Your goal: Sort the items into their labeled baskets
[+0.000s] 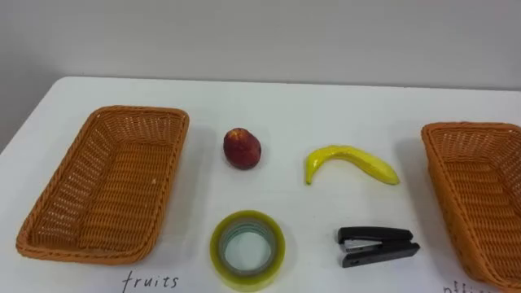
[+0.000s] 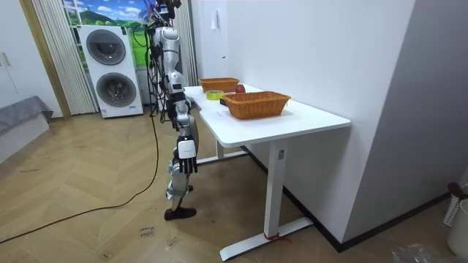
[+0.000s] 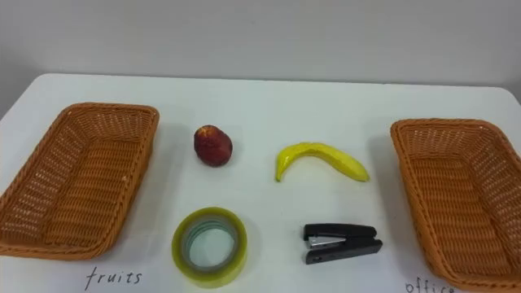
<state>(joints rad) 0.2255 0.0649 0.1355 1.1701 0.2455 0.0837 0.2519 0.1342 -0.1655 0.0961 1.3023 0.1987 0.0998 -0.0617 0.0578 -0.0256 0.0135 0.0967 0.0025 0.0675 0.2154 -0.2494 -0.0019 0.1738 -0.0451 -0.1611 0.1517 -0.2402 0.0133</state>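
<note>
The table (image 1: 285, 102) carries two wicker baskets, one at the left edge (image 1: 138, 112) and one at the right edge (image 1: 480, 195), both with nothing in them. Four things lie between them, each apart from the others. The apple (image 1: 242, 148) sits just beside the left basket, and the banana (image 1: 350, 163) lies to its right with its curve arching away from the robot. Nearer the robot, the tape (image 1: 247, 220) lies flat below the apple, and the stapler (image 1: 378, 246) lies below the banana, near the right basket. In the room view the robot stands upright at the table's edge. Its right hand (image 2: 189, 164) hangs by its leg, below the tabletop. That hand is open.
</note>
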